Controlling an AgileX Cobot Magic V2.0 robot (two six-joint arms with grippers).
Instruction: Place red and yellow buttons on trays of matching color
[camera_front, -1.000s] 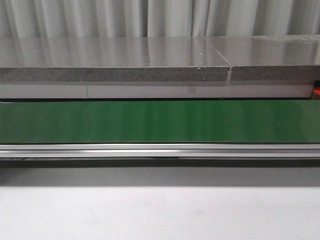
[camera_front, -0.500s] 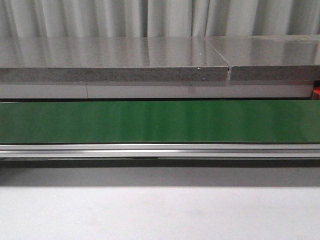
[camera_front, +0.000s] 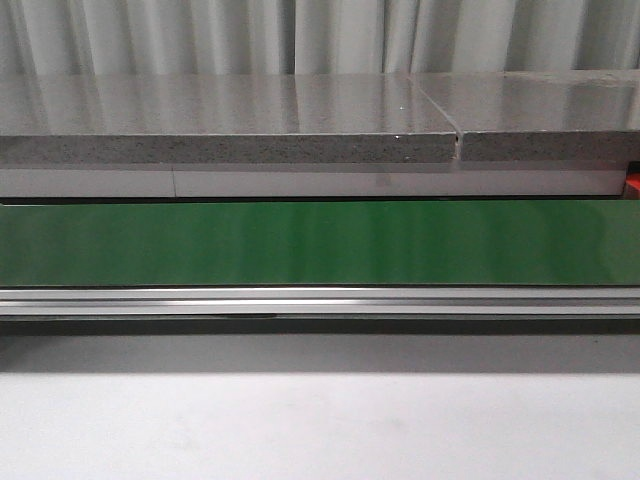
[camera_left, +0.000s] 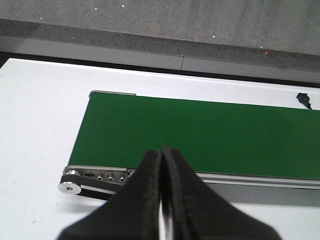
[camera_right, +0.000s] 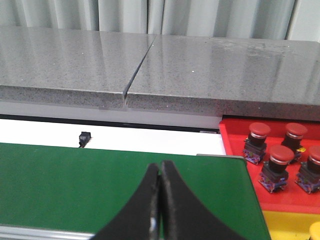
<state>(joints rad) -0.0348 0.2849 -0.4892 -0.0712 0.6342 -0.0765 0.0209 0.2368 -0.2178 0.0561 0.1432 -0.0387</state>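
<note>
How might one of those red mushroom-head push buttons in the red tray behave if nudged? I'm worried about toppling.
The red mushroom-head push buttons stand upright on small dark bases in the red plastic tray, so they look top-heavy and apt to tip. The domed caps look smooth, so probably slippery. Close neighbours could get knocked.

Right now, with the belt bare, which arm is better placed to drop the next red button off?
Probably the right: its end effector hangs beside the red tray, which the left end effector, at the green belt's far end, does not show.

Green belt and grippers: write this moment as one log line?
belt: no buttons | left gripper: shut | right gripper: shut | red tray: red buttons
</note>
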